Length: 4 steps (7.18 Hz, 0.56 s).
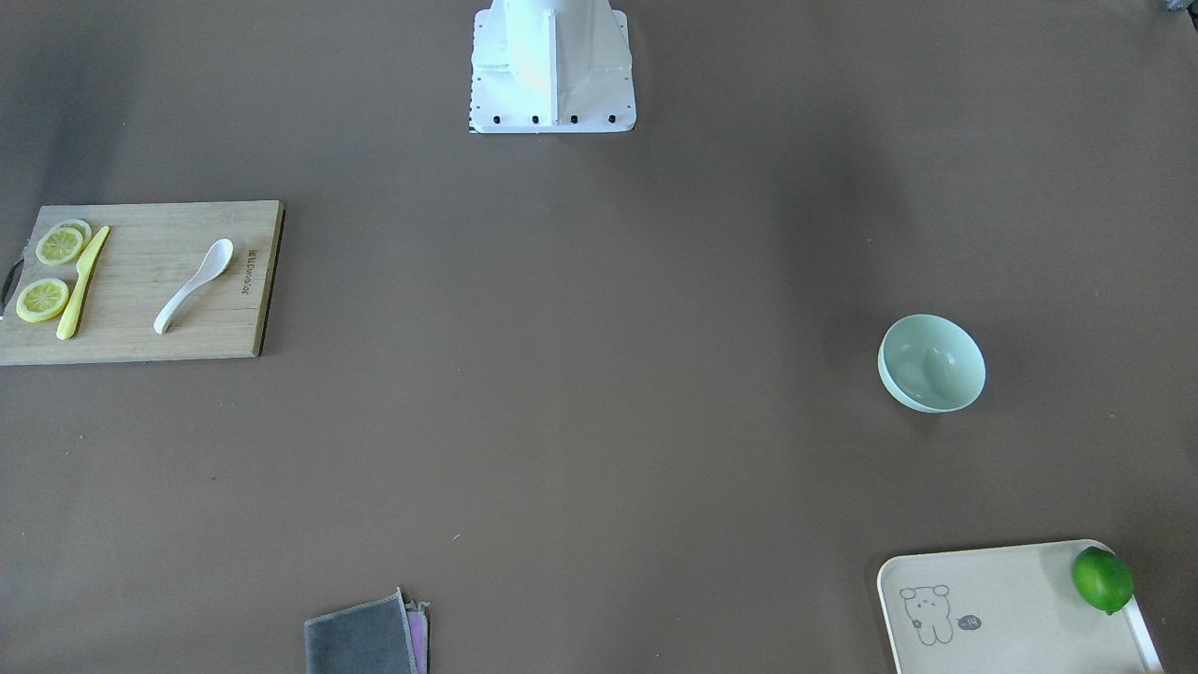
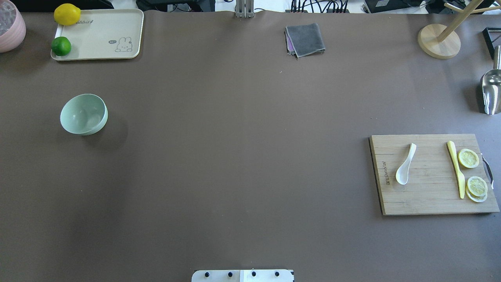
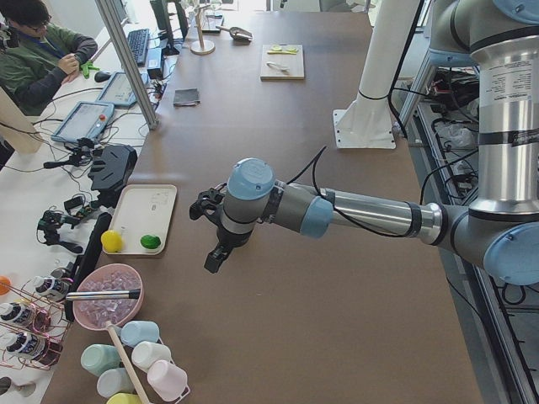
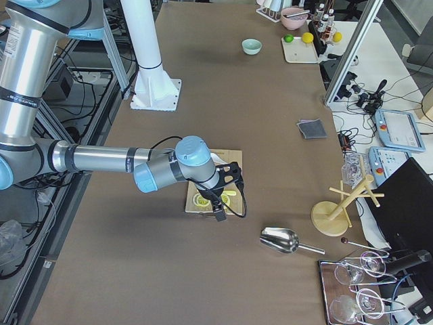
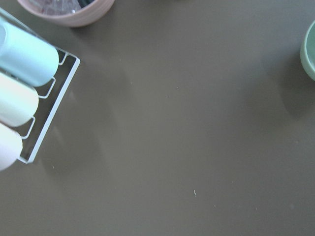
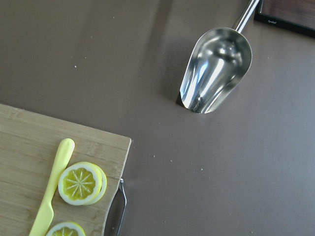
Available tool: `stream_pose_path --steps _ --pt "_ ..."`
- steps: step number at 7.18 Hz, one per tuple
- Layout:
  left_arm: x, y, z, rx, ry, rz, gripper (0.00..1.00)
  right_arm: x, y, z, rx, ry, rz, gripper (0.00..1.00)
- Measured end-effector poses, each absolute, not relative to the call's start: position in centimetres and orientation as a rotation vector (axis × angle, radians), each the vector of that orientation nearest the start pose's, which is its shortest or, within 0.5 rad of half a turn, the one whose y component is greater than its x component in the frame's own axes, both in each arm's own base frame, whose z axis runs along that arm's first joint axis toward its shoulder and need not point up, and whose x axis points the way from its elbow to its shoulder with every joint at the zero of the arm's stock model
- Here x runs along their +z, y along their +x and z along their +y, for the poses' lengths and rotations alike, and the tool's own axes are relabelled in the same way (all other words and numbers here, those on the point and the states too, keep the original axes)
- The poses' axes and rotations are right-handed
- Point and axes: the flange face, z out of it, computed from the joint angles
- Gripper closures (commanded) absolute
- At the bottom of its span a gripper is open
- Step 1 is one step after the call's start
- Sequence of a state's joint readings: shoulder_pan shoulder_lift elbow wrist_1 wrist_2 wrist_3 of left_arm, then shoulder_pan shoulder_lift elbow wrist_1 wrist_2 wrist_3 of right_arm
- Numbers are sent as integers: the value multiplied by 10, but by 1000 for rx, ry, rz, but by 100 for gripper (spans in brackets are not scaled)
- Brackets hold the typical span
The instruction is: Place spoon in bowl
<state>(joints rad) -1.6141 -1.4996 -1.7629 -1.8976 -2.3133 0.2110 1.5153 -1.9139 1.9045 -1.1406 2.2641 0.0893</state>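
The white spoon (image 1: 194, 285) lies on a wooden cutting board (image 1: 140, 318) on my right side of the table; it also shows in the overhead view (image 2: 405, 169). The mint-green bowl (image 1: 931, 363) stands alone on my left side (image 2: 83, 114), and its rim shows at the right edge of the left wrist view (image 5: 310, 49). My left gripper (image 3: 209, 237) hangs above the table near the bowl's end. My right gripper (image 4: 229, 193) hangs over the board's outer end. Both show only in the side views, and they are open.
A yellow knife (image 2: 456, 169) and lemon slices (image 2: 468, 158) share the board. A cream tray (image 2: 101, 35) with a lime (image 2: 61, 46) and a lemon (image 2: 67, 14) lies beyond the bowl. There are a grey cloth (image 2: 305, 39), a metal scoop (image 6: 214, 71), a wooden stand (image 2: 438, 41) and a cup rack (image 5: 29, 88).
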Motion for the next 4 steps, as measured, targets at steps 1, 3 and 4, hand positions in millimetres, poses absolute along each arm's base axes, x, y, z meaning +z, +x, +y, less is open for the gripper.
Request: stream_pose_path --steps 1,3,4 --pt "561 -81 -484 305 539 707 1 585 44 -387 -61 353 -726 0" --pt "558 -38 -497 337 543 779 1 564 13 -411 -23 336 -759 0" --pt "554 6 -506 351 503 825 1 552 -9 -425 -16 329 -766 0"
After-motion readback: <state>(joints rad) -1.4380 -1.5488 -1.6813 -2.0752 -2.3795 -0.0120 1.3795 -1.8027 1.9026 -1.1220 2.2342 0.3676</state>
